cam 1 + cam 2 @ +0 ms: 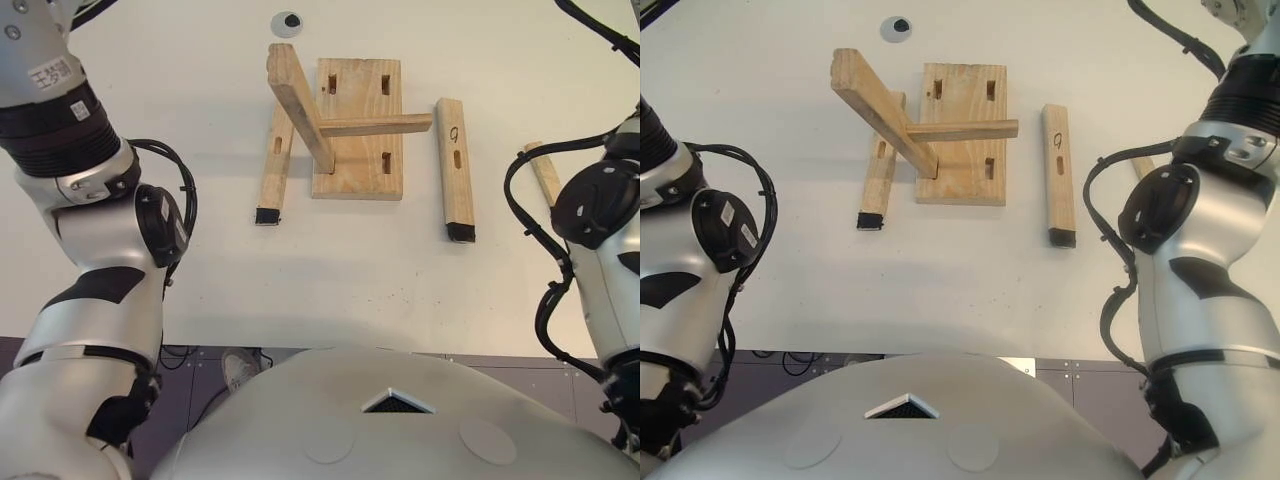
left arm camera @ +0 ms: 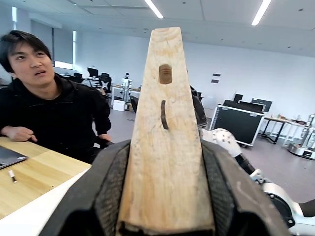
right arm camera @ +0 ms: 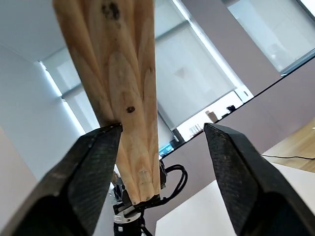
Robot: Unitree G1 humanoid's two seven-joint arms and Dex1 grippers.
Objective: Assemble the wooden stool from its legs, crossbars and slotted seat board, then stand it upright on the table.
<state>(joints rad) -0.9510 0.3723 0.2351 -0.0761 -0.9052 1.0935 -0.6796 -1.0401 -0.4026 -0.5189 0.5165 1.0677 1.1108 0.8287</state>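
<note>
while the left gripper clamps a slotted leg jutting out ahead of it, the right gripper's jaws stand apart. that leg is beyond them, touching neither side.

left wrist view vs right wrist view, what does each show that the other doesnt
Only the left wrist view: the left pincer clamped on both sides of a slotted leg, which has an oval slot and a dark mark near it.
Only the right wrist view: the right pincer spread wide, with a plain face of that leg beyond it. The leg touches neither finger.
Both: a pale wooden stool part held by the left gripper, with an indoor room behind.
</note>
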